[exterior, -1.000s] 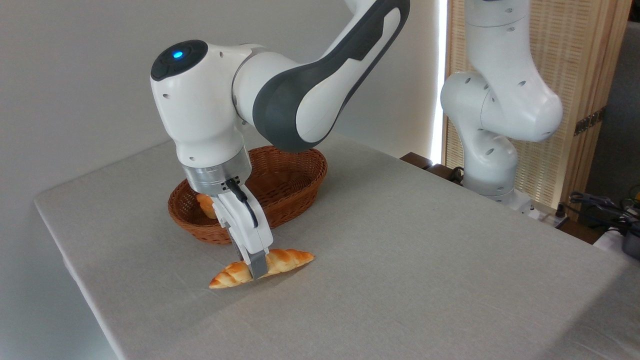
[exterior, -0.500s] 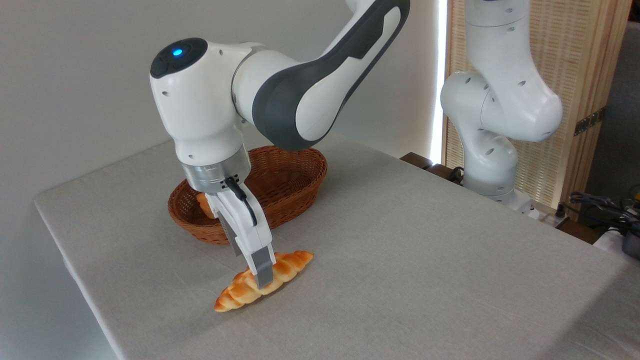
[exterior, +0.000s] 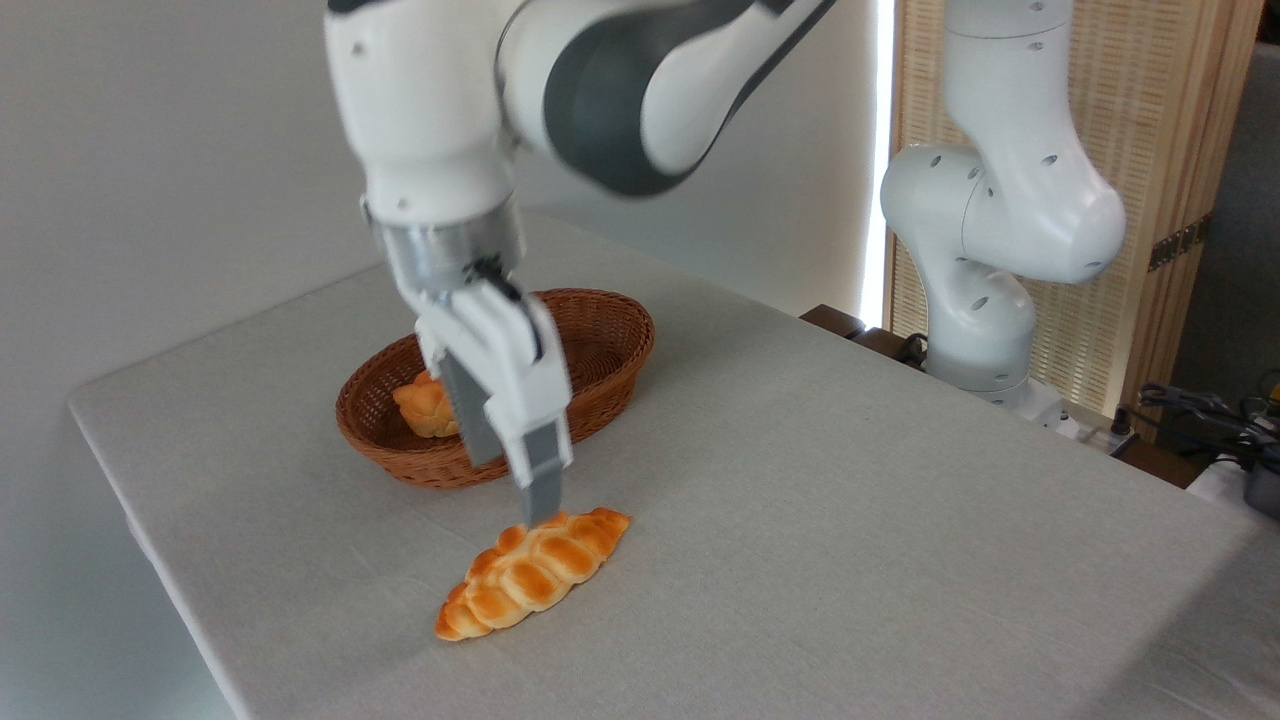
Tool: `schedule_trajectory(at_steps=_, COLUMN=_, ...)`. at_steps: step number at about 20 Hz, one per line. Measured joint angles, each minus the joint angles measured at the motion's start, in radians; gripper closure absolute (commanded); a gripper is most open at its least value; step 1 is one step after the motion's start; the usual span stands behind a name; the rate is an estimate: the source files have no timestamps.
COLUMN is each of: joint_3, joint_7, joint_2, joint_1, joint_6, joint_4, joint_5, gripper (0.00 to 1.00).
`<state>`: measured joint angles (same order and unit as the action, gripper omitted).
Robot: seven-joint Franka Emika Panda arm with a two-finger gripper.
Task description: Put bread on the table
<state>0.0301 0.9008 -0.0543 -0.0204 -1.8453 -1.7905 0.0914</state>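
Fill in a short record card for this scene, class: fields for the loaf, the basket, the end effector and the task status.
bread: lying flat on the table, top up, in front of the basket
basket: brown wicker, holds a small bun
end effector: above the loaf's far end, holding nothing; blurred, fully open
task status: loaf on the cloth, appears done

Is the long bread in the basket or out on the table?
Out. The bread lies flat on the grey table, in front of the basket. The hand is above it.
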Motion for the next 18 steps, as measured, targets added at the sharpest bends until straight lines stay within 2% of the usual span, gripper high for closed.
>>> schedule_trajectory(at_steps=3, joint_3=-0.024, joint_7=0.000, joint_2=0.071, joint_1=-0.002, joint_6=0.080, joint_4=0.001, joint_5=0.000, gripper=0.00)
schedule_trajectory(at_steps=6, joint_3=-0.026, joint_7=-0.034, joint_2=0.106, joint_1=-0.003, joint_6=0.116, joint_4=0.016, joint_5=0.000, gripper=0.00)
schedule_trajectory(at_steps=8, joint_3=-0.025, joint_7=-0.068, joint_2=0.108, joint_1=-0.003, joint_6=0.159, joint_4=0.063, joint_5=-0.002, gripper=0.00)
schedule_trajectory(at_steps=12, joint_3=-0.024, joint_7=-0.085, joint_2=0.108, joint_1=-0.001, joint_6=0.227, joint_4=0.145, joint_5=-0.057, gripper=0.00)
schedule_trajectory(at_steps=18, joint_3=-0.022, joint_7=-0.126, joint_2=0.087, joint_1=0.019, joint_6=0.227, joint_4=0.202, joint_5=-0.061, gripper=0.00)
